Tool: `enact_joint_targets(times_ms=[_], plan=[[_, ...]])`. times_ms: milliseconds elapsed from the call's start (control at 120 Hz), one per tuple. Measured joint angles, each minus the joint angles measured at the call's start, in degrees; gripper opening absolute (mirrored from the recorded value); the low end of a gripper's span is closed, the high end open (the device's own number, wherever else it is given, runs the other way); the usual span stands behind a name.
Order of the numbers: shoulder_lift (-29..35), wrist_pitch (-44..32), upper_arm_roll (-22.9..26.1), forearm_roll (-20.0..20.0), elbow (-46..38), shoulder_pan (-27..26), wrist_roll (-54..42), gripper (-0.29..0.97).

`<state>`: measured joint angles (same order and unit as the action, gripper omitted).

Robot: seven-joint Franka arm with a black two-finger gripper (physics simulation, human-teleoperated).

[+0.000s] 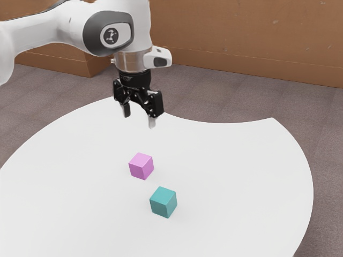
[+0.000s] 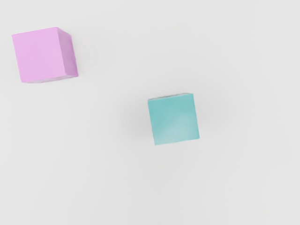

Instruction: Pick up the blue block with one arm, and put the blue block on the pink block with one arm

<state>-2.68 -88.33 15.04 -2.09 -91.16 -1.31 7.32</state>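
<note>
Well above the round white table (image 1: 257, 176), the black two-finger gripper (image 1: 139, 120) hangs open and empty. The matte pink cube (image 1: 141, 165) sits on the table. The teal-blue cube (image 1: 163, 202) lies near it, toward the exterior view's right, untouched. Approach stage, I judge: next, lower astride the teal-blue cube.

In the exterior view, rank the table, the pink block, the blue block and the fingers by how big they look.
1. The table, largest by far.
2. The blue block and the pink block look alike, so they are not ranked; the blue one is nearer the camera.
3. The fingers, thin, smallest.
</note>
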Motion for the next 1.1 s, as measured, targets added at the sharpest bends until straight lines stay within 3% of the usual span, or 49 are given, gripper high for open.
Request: enact_joint_targets(times_ms=[208,517,1100], plan=[[1.6,-12.2,1.2,1.6,-12.3,0.8,0.1,0.68],[1.9,-27.7,4.3,3.7,-24.3,2.0,0.3,0.68],[3.2,-44.6,4.8,4.5,-39.5,-2.8,-0.3,0.68]])
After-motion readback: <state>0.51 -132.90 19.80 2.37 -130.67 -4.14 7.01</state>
